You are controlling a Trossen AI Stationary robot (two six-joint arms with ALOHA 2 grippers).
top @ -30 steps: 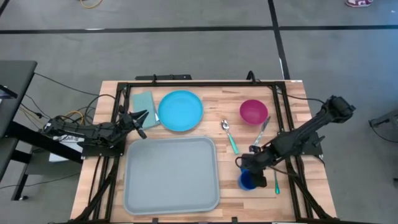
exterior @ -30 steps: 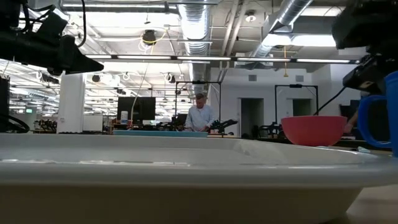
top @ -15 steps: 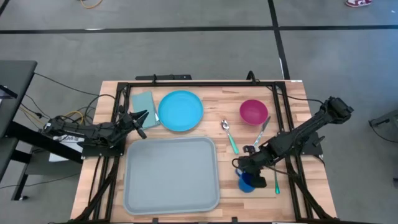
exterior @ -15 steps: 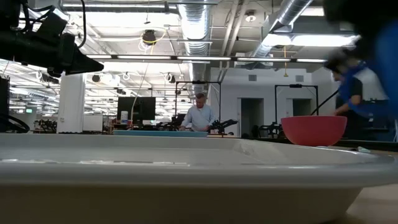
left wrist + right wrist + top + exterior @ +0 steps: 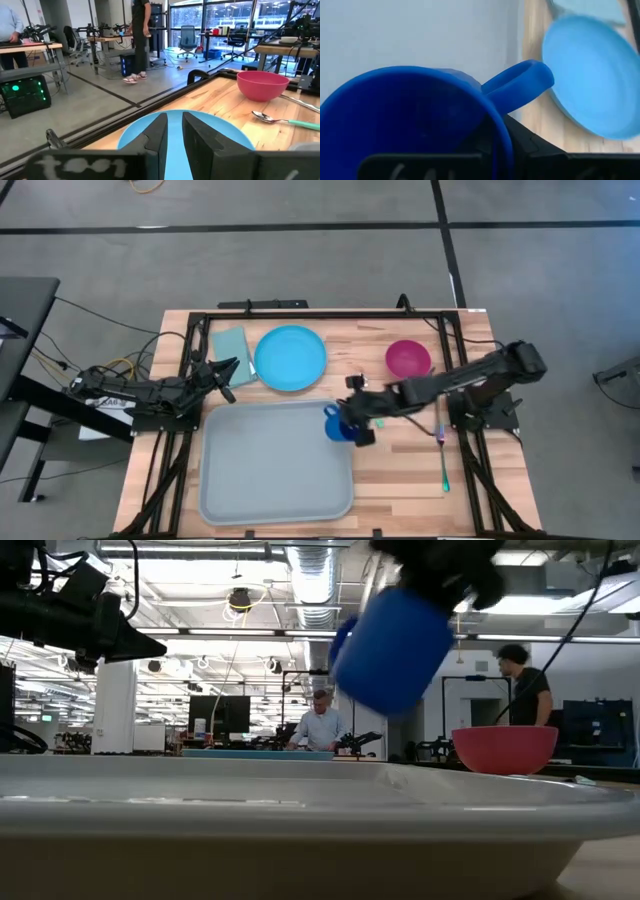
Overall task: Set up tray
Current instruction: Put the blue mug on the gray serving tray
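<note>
Right gripper [image 5: 352,420]: pinching dark blue mug [image 5: 337,424] by rim, carried tilted above tray's right edge, clear of surface.
Tray [image 5: 275,460]: front centre of table, nothing in it.
Off tray, on far side: blue plate [image 5: 290,358], teal napkin [image 5: 230,343], pink bowl [image 5: 408,359]; green-handled utensil [image 5: 444,468] at right.
Left gripper [image 5: 222,372]: idle by napkin, fingers [image 5: 159,145] nearly together, holding nothing.
Progress: early; mug placement pending, rest unloaded.
</note>
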